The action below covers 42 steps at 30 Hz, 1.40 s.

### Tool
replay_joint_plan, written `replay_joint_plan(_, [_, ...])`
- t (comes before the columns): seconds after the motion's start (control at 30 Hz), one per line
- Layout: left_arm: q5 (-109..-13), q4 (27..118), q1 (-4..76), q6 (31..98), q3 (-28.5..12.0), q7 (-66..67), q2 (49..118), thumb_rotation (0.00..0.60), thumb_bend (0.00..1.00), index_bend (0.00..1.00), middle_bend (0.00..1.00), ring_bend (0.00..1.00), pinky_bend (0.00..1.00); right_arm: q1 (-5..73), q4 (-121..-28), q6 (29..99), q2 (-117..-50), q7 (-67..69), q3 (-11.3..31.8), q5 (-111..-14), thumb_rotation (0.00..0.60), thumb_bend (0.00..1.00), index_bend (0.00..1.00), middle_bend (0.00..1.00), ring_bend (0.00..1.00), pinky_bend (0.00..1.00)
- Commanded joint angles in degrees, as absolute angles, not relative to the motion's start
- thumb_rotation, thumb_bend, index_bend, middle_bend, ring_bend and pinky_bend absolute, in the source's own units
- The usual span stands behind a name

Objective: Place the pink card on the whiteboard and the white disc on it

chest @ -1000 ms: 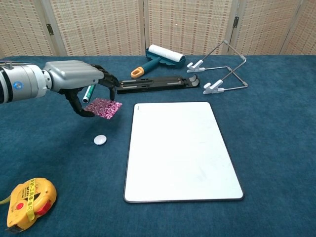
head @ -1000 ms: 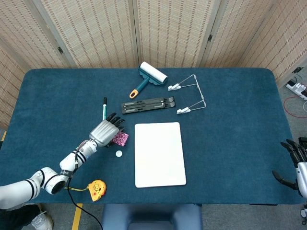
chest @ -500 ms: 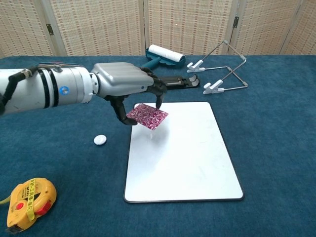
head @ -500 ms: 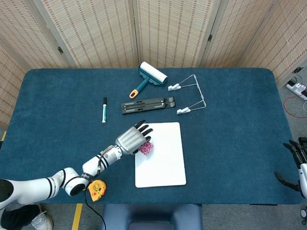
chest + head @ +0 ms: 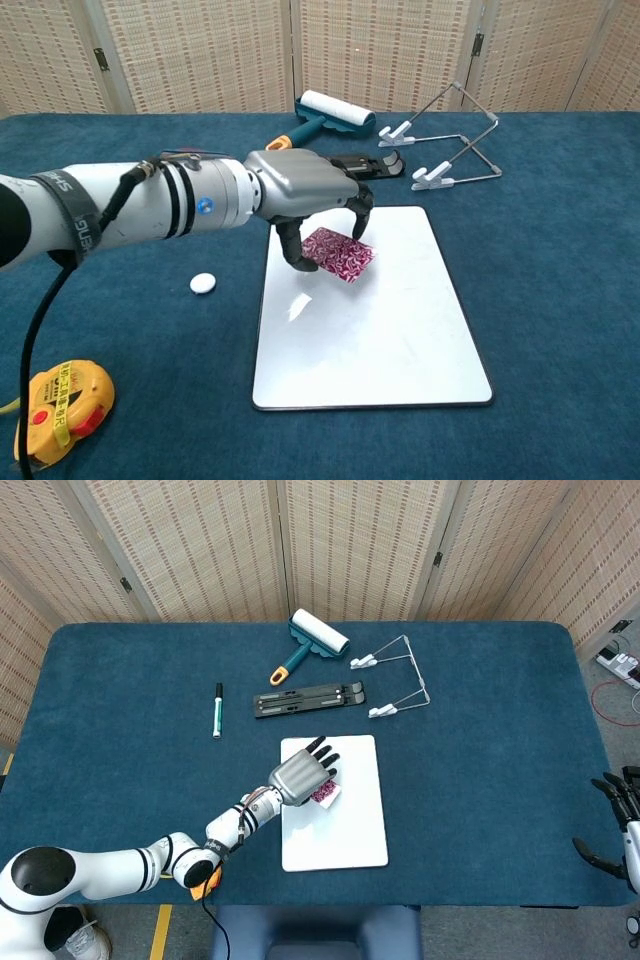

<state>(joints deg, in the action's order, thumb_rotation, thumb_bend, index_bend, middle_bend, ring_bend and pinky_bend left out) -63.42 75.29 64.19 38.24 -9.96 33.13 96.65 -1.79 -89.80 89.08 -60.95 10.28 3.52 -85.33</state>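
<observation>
Carrying stage of the first placement. The left hand (image 5: 305,190) holds the pink card (image 5: 338,254) pinched between thumb and fingers (image 5: 360,212), tilted and raised above the upper left part of the whiteboard (image 5: 400,330); a faint reflection on the board beneath suggests that the card is not yet touching it. In the head view the same hand (image 5: 300,777) lies over the whiteboard (image 5: 355,820), the card (image 5: 324,793) showing just past its fingers. The white disc (image 5: 203,283) rests on the blue counter (image 5: 560,250) to the left of the board, apart from it and untouched. The right hand (image 5: 618,805) sits at the far right edge of the counter, holding nothing, its fingers apart and lightly curled. Judged from this arrangement, neither placement is complete: the card remains to be lowered and released on the board, after which the disc must be fetched and set on the card. A yellow tape measure (image 5: 55,410) lies near the front left corner.
</observation>
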Motion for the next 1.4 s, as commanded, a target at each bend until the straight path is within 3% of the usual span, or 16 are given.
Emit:
replay_joint_plan(0.03, [-60.99, 75.46, 64.83, 38.67, -9.52, 34.99, 97.19, 0.6, 0.31, 0.31, 0.15, 0.09, 0.0, -1.81, -89.69, 88.98, -60.95, 10.41, 3.54, -85.21, 0.6, 0.23, 0.16, 0.15, 0.14, 0.0])
replay_joint_plan(0.33, [-57.85, 79.18, 63.58, 41.74, -7.97, 35.97, 94.28, 0.6, 0.3, 0.27, 0.13, 0.08, 0.0, -1.49, -89.32, 88.71, -61.06, 10.75, 3.63, -85.54, 0.6, 0.23, 0.16, 0.15, 0.13, 0.0])
replay_joint_plan(0.83, [-71.01, 84.11, 52.55, 50.35, 0.4, 24.65, 82.9, 0.6, 0.31, 0.37, 0.13, 0.07, 0.0, -0.81, -89.31, 88.22, -61.27, 10.55, 3.59, -86.3, 0.6, 0.23, 0.16, 0.15, 0.13, 0.0])
replay_joint_plan(1.07, [-73.8, 83.34, 50.23, 50.61, 2.35, 22.72, 82.67, 0.6, 0.31, 0.38, 0.13, 0.07, 0.0, -0.18, -89.8, 87.68, -61.34, 9.95, 3.66, -86.64, 0.6, 0.23, 0.16, 0.15, 0.13, 0.0])
replay_joint_plan(1.4, [-73.92, 80.36, 49.71, 48.82, 1.63, 22.89, 85.89, 0.6, 0.31, 0.42, 0.13, 0.08, 0.0, -0.42, -90.14, 88.07, -61.23, 9.67, 3.51, -86.54, 0.6, 0.23, 0.17, 0.15, 0.13, 0.0])
